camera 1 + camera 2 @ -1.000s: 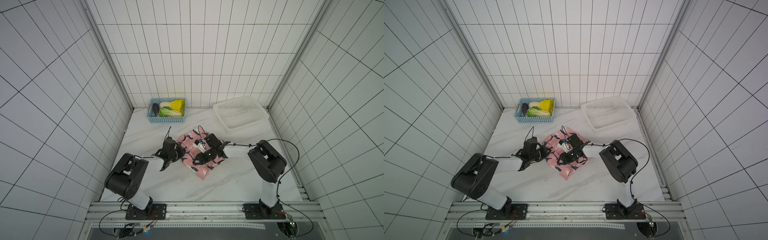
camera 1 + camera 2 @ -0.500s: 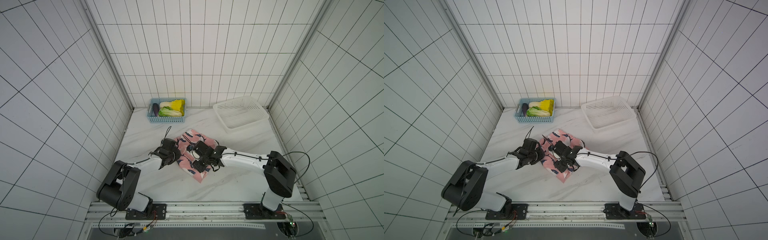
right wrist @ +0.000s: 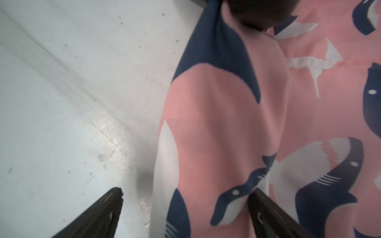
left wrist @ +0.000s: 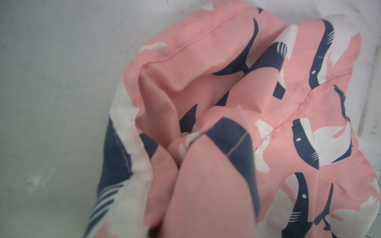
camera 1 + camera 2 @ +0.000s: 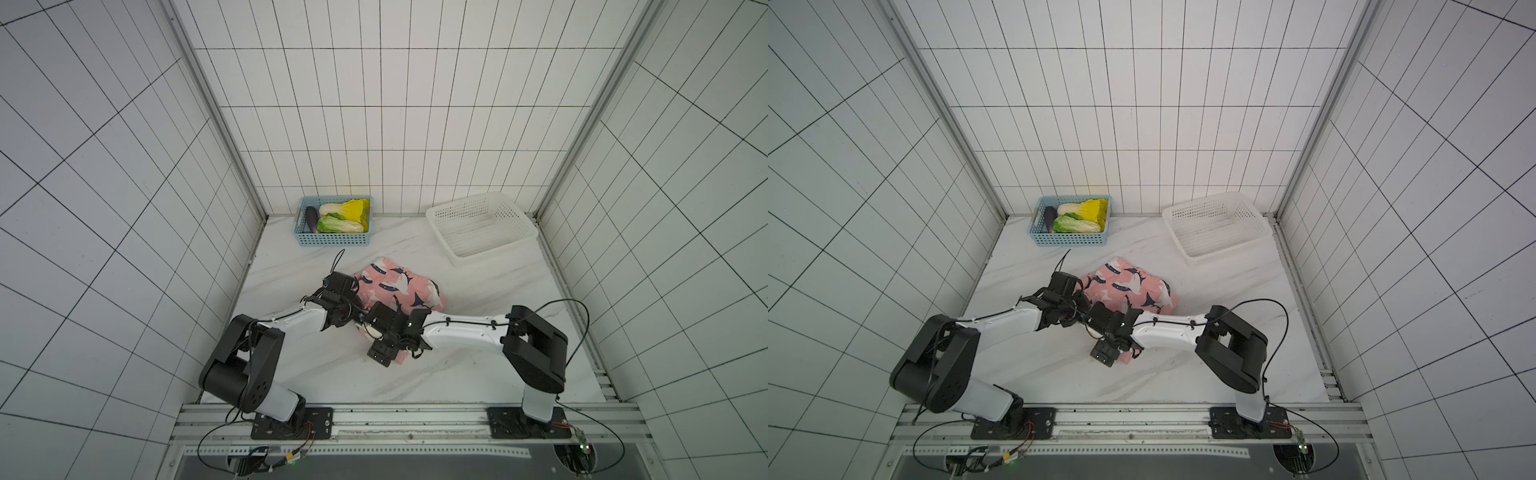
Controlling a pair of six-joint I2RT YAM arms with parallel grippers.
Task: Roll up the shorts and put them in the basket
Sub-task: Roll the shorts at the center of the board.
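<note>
One garment is under inspection: the shorts (image 5: 395, 286), found lying on the marble table (image 5: 457, 374) near its middle, well apart from the blue basket (image 5: 334, 239) and the white basket (image 5: 440, 216) at the back wall. In both top views the fabric is seen gathered into a compact, uneven bundle, with its near end covered by the two wrists.

The left gripper (image 5: 353, 313) is closed. Its fingers are not shown in the left wrist view, but a fold of the shorts (image 4: 206, 185) is drawn up tight against the lens, so a pinch on that fold is judged likely.

The right gripper (image 3: 185, 191) stands with its fingers (image 3: 103, 208) well apart. A thick, rounded fold of the shorts (image 3: 216, 134) lies between them, and nothing is clamped.

Progress is judged as partial. The near edge has been turned over into one bulky fold, but no tight cylinder is to be seen. The far portion lies spread and rumpled, with its shark print facing up — perhaps half of the cloth remains to be wound in. The fold under the parted fingers is loose and may be expected to relax unless it is gripped afresh.
</note>
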